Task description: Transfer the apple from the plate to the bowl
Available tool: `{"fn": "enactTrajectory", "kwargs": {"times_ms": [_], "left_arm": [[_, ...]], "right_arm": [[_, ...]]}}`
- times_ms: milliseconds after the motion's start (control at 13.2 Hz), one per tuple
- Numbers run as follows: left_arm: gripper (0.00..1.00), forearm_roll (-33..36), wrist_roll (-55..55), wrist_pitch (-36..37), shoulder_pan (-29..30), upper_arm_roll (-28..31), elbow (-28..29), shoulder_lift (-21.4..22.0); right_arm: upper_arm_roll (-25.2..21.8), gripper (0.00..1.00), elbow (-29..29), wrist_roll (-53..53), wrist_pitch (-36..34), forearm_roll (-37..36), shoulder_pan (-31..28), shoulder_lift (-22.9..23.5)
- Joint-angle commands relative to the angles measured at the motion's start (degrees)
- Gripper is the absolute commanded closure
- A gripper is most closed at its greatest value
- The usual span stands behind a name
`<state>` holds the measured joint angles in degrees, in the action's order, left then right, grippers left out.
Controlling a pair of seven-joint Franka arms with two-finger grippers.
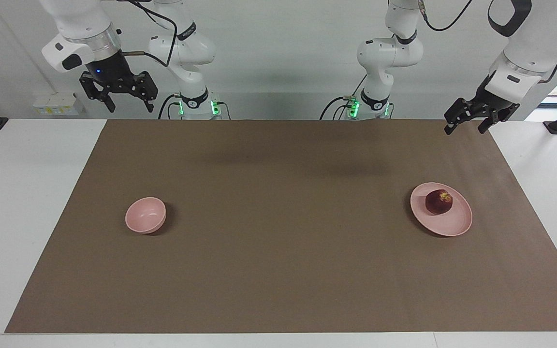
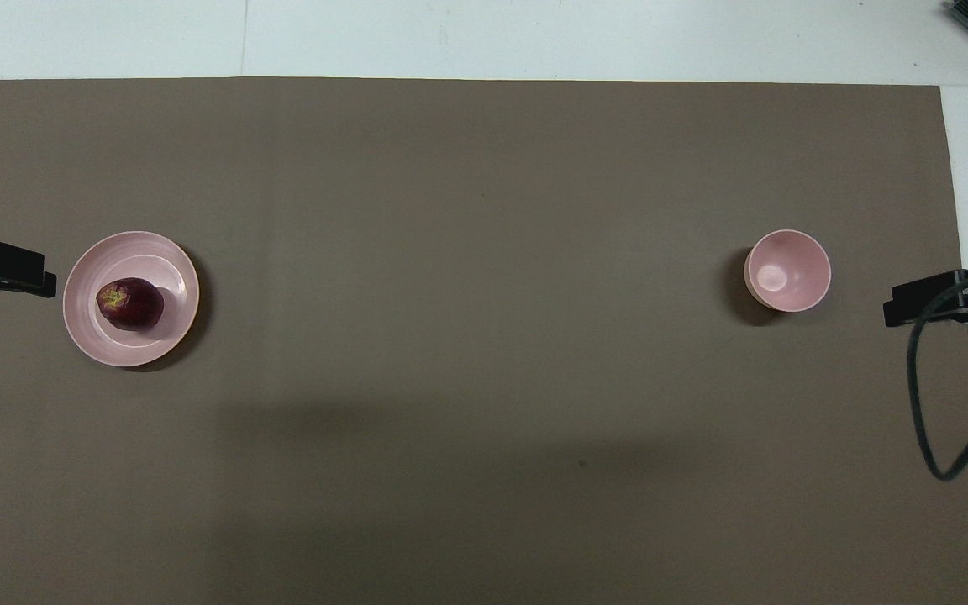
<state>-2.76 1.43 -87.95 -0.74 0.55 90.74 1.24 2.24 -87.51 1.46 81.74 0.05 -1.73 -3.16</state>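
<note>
So the apple (image 1: 439, 201) is sitting on the plate (image 1: 455, 226), way over at my left arm's end of the table, and the bowl (image 1: 145, 215) is well apart from it at my right arm's end, with nothing but bare brown mat (image 1: 278, 270) between them. That pretty much decides who goes first: my left gripper (image 1: 467, 122) is hanging up in the air over the mat at the plate's end, fingers spread and holding nothing, and the apple lies down and away from my base from there. My right gripper (image 1: 128, 100) is parked high at the bowl's end, also spread wide and empty, just waiting. The apple is a bit egg-shaped from above, lying on its side with the yellowish stem end pointing toward the table's edge at my left arm's end, so I figure I'd want to close across the narrower way. It also sits about in the middle of the plate, which should make the rim a bit less awkward.
</note>
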Motion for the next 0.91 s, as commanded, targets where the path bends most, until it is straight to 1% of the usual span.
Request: {"fn": "enactTrajectory", "kwargs": {"times_ms": [0,607,835], "left_arm": [[0.0,-0.4,-0.03,0.41,-0.06,0.42,2.07,1.92],[0.0,-0.4,0.06,-0.29,-1.1,0.42,2.6,1.93],[0.0,-0.4,-0.12,-0.9,-0.67,0.42,4.54,2.45]], "right_arm": [[0.22,0.0,-1.43,-1.2,0.96,1.18,-0.91,-1.06],[0.3,0.0,-1.43,-1.2,0.88,1.18,-0.82,-1.06],[0.22,0.0,-1.52,-1.11,0.88,1.18,-0.82,-1.06]]}}
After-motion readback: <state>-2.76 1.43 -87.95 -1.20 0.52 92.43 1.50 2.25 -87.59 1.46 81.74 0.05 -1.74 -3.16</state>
